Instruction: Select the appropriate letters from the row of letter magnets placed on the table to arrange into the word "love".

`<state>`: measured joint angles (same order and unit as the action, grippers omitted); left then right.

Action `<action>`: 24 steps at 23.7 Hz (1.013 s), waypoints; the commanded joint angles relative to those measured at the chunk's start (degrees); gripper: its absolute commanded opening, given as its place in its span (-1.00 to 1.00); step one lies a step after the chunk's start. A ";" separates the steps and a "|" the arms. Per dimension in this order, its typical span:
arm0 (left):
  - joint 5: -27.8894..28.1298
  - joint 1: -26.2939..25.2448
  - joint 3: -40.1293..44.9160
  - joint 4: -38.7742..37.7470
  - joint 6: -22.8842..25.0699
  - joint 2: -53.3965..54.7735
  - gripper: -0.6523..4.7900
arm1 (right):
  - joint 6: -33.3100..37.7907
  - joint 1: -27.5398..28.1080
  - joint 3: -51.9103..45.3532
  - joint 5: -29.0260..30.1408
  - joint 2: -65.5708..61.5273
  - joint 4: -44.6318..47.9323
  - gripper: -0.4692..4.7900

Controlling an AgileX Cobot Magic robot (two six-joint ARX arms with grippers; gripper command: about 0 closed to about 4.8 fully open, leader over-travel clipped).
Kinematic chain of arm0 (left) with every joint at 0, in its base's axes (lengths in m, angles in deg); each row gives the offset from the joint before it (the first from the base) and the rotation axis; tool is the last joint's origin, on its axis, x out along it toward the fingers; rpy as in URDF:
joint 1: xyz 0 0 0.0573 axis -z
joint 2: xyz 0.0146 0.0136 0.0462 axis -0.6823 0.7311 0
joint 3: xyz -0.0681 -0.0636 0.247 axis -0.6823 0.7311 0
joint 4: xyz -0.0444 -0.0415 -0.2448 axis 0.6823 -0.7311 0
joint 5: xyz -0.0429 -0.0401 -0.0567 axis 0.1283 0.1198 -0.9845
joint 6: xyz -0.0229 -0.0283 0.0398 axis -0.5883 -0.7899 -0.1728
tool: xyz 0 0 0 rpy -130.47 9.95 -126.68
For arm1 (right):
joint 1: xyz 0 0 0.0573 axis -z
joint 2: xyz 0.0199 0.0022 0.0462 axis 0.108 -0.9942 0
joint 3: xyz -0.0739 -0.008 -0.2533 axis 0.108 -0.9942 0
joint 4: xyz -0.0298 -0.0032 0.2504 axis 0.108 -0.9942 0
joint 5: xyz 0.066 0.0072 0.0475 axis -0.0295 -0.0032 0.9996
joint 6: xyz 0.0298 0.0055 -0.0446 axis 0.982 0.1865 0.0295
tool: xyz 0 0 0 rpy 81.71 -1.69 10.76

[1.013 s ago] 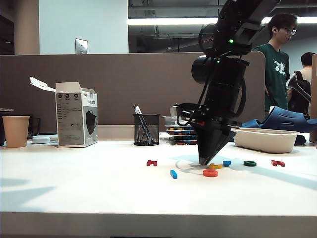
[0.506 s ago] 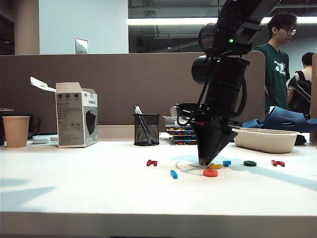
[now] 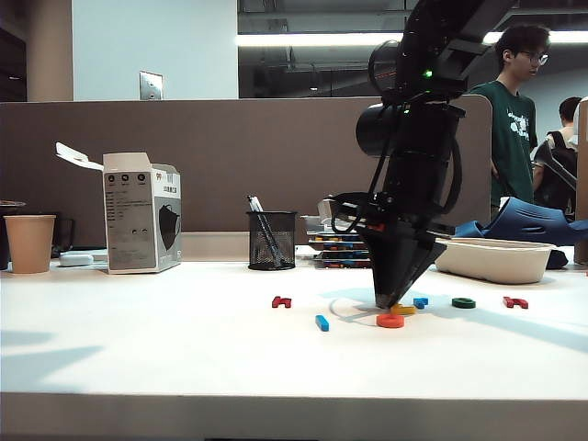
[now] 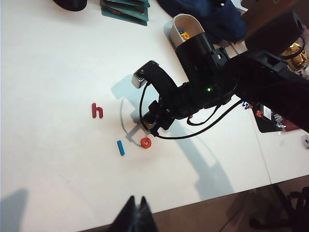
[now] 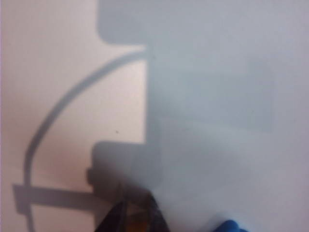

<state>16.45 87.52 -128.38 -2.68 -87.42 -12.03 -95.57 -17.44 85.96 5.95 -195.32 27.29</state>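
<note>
Right arm [image 4: 203,92] over white table [image 4: 48,58]; red h [image 4: 97,110], blue bar [image 4: 120,147], orange ring [image 4: 146,142].

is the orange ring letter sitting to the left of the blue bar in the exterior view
No, the orange ring lies to the right of the blue bar, just below the right gripper.

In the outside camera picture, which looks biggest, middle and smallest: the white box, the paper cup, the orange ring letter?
1. White box, clearly largest.
2. Paper cup.
3. Orange ring letter, tiny, though it lies nearer the camera than the other two.
</note>
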 commanded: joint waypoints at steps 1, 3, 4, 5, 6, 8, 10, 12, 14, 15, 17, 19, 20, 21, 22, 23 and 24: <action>0.33 0.04 -0.22 0.57 0.26 -0.13 -0.78 | 0.24 0.02 -0.17 -0.52 -0.15 -2.27 -0.60; 0.33 0.04 -0.22 0.57 0.26 -0.13 -0.78 | 0.22 0.02 -0.17 -0.52 -0.15 -2.95 -0.60; 0.33 0.04 -0.22 0.57 0.26 -0.13 -0.78 | 0.20 0.02 -0.17 -0.52 -0.15 -3.19 -0.60; 0.33 0.04 -0.22 0.57 0.26 -0.13 -0.78 | 0.20 0.02 -0.17 -0.52 -0.15 -3.34 -0.60; 0.33 0.04 -0.22 0.57 0.26 -0.13 -0.78 | 0.20 0.02 -0.17 -0.52 -0.15 -3.48 -0.60; 0.33 0.04 -0.22 0.57 0.26 -0.13 -0.78 | -0.02 0.07 -0.17 -0.85 -0.15 -3.87 -0.60; 0.33 0.04 -0.22 0.57 0.26 -0.13 -0.78 | -1.09 0.07 -0.17 -3.39 -0.15 -4.50 -0.60; 0.33 0.04 -0.22 0.57 0.26 -0.13 -0.78 | -1.60 0.17 -0.17 -4.37 -0.15 -5.73 -0.60; 0.33 0.04 -0.22 0.57 0.26 -0.13 -0.78 | -1.60 0.37 -0.17 -4.22 -0.15 -6.36 -0.60; 0.31 0.04 -0.22 0.57 0.26 -0.13 -0.78 | -1.60 0.39 -0.17 -4.20 -0.15 -6.62 -0.60; 0.33 0.04 -0.22 0.59 0.26 -0.13 -0.78 | -1.60 0.44 -0.17 -4.22 -0.15 -7.17 -0.60; 0.33 0.04 -0.22 0.57 0.26 -0.13 -0.78 | -1.84 0.46 -0.20 -4.22 -0.15 -8.28 -0.60; 0.33 0.04 -0.22 0.57 0.26 -0.13 -0.78 | -2.03 0.48 -0.20 -4.24 -0.15 -8.68 -0.60; 0.33 0.04 -0.22 0.57 0.26 -0.13 -0.78 | -2.29 0.48 -0.20 -4.24 -0.15 -9.14 -0.60; 0.33 0.04 -0.22 0.57 0.26 -0.13 -0.78 | -2.45 0.46 -0.20 -4.24 -0.15 -9.42 -0.60; 0.33 0.04 -0.22 0.57 0.26 -0.13 -0.78 | -2.45 0.46 -0.20 -4.24 -0.15 -9.68 -0.60; 0.33 0.04 -0.22 0.57 0.26 -0.13 -0.78 | -2.45 0.46 -0.20 -4.24 -0.15 -9.99 -0.60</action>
<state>16.45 87.52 -128.38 -2.68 -87.44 -12.03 -97.79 -16.96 86.05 2.47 -195.04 18.65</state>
